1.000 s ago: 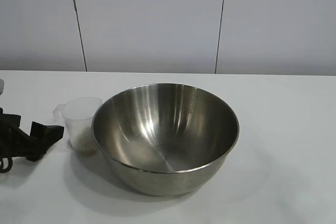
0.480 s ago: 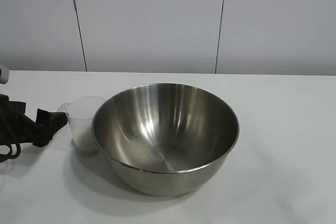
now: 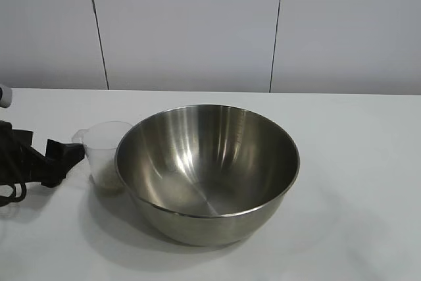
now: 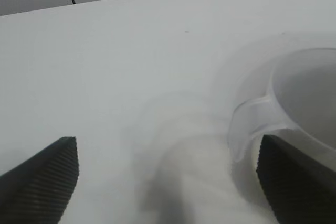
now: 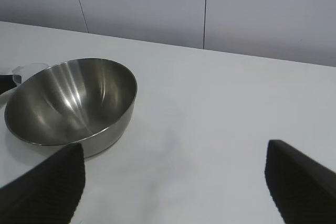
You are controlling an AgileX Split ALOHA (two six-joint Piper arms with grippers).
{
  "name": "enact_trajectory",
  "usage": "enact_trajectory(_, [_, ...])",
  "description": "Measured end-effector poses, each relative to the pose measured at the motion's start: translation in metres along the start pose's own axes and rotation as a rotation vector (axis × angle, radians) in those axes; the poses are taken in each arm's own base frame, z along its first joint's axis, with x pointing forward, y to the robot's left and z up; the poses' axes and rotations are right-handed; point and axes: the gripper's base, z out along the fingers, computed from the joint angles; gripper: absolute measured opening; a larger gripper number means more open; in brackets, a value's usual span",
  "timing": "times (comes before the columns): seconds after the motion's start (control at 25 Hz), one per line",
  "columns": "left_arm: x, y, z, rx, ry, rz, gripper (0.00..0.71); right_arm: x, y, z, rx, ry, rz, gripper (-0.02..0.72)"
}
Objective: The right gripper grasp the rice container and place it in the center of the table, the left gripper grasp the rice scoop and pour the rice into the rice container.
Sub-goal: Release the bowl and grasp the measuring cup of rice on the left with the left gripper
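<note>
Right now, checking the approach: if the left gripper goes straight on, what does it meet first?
Probably the rice scoop: the open left gripper points at its handle, one finger already beside it.

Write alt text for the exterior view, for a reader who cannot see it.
A large steel rice container sits mid-table on the white table, empty inside. The clear rice scoop stands upright against its left side with some rice at the bottom. The open left gripper reaches in from the left edge toward the scoop's handle.

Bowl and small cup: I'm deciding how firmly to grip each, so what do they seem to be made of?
The bowl looks like brushed stainless steel: silvery, streaked reflections, rolled rim. The cup looks like thin translucent plastic: cloudy, see-through walls, moulded handle.
</note>
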Motion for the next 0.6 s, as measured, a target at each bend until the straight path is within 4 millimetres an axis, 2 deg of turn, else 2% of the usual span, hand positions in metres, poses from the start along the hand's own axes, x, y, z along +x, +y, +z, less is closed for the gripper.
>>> enact_trajectory(0.48, [0.0011, 0.0004, 0.0028, 0.000, 0.001, -0.001, 0.662, 0.0000, 0.0000, 0.0000, 0.000, 0.000, 0.000, 0.638])
enact_trajectory(0.6, [0.0088, -0.0005, 0.0042, 0.004, 0.027, -0.006, 0.662, 0.0000, 0.0000, 0.0000, 0.000, 0.000, 0.000, 0.638])
